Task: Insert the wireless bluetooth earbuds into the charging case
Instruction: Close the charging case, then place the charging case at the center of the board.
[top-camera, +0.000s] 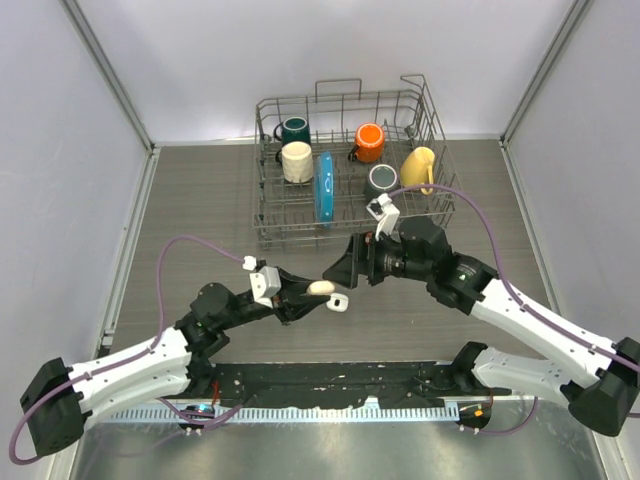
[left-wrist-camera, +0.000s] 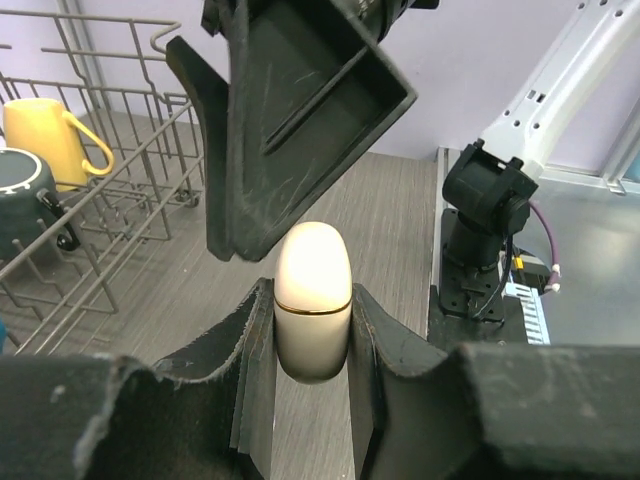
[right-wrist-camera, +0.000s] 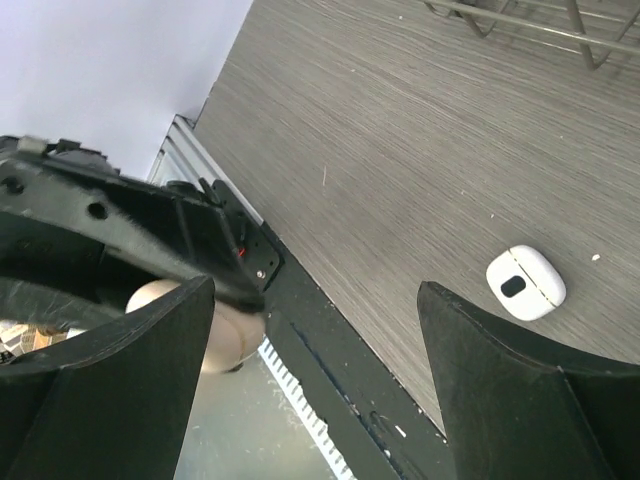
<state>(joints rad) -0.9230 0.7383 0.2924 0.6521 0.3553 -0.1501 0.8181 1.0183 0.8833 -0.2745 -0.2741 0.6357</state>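
Note:
My left gripper (top-camera: 318, 291) is shut on a cream, egg-shaped charging case (top-camera: 320, 288) with a thin gold seam, held closed above the table. In the left wrist view the case (left-wrist-camera: 312, 295) stands upright between the two fingers, its lid end up. My right gripper (top-camera: 340, 268) is open and empty, its wide jaws just above and beyond the case; it also shows in its own view (right-wrist-camera: 315, 290). A small white rounded piece with a dark oval mark (top-camera: 340, 302) lies on the table beside the case, and shows in the right wrist view (right-wrist-camera: 525, 282). No comma-shaped earbuds are in view.
A wire dish rack (top-camera: 430, 120) stands at the back with a teal mug (top-camera: 294, 129), cream mug (top-camera: 296, 161), orange mug (top-camera: 369, 142), yellow mug (top-camera: 419, 167), dark mug (top-camera: 381, 180) and a blue plate (top-camera: 324, 188). A black base rail (top-camera: 340, 385) runs along the near edge.

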